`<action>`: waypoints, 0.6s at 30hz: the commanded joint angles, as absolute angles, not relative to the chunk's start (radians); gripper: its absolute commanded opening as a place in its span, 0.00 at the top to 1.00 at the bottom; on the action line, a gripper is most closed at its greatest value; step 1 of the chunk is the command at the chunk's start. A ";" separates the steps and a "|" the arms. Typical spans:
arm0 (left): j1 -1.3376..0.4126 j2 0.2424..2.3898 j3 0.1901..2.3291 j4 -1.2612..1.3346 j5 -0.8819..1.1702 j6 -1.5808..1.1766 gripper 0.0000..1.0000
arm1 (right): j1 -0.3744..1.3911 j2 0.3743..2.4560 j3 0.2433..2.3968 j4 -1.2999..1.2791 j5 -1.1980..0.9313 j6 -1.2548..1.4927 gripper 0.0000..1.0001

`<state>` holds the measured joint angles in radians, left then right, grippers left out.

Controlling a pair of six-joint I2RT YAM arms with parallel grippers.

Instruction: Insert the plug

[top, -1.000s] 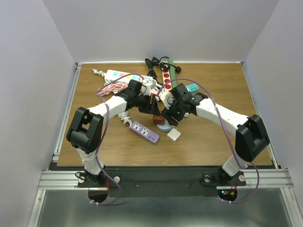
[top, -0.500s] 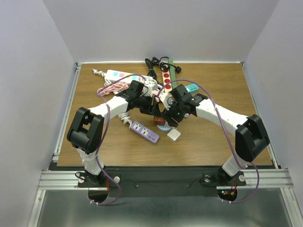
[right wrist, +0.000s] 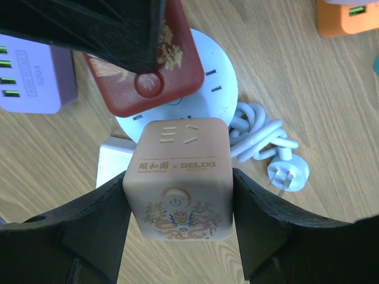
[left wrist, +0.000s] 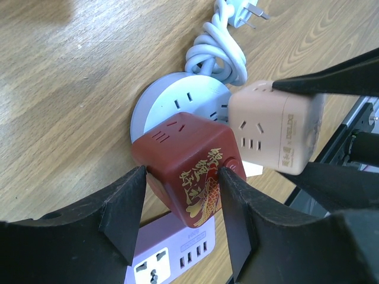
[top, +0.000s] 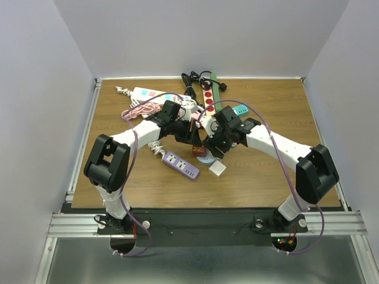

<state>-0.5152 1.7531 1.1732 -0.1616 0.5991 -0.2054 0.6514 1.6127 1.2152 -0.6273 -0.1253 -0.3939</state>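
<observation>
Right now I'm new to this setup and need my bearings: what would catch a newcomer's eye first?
Two cube sockets are held close together over the middle of the table: the left gripper clamps a dark red cube with gold lettering, the right gripper a beige cube. Both hang over a round white socket hub, beside a coiled white cord. Behind, a heap of power strips crowds the far edge.
</observation>
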 commanded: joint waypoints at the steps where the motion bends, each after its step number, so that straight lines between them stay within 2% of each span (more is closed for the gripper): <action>1: -0.520 1.764 1.197 -0.181 0.555 -0.167 0.39 | 0.626 1.589 1.203 -0.620 -0.061 -0.419 1.00; 18: -0.520 1.789 1.218 -0.186 0.549 -0.163 0.39 | 0.621 1.595 1.193 -0.621 -0.202 -0.393 1.00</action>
